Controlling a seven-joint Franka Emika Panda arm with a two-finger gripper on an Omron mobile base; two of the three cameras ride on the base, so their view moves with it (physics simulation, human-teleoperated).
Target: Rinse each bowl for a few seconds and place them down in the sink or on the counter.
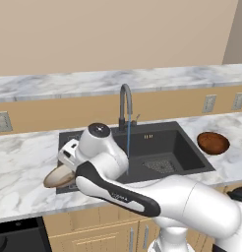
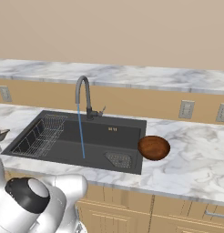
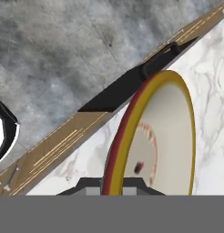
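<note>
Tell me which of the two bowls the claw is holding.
The tan bowl, clamped by its rim in the claw at the sink's left front corner. The reddish-brown bowl sits free on the counter to the right.

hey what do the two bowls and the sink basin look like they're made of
Tan bowl, in the gripper: probably glazed ceramic, with a smooth cream inside and a coloured banded rim. Reddish-brown bowl: glossy, maybe glazed ceramic or polished wood. Sink: matte black, possibly composite or coated metal.
</note>
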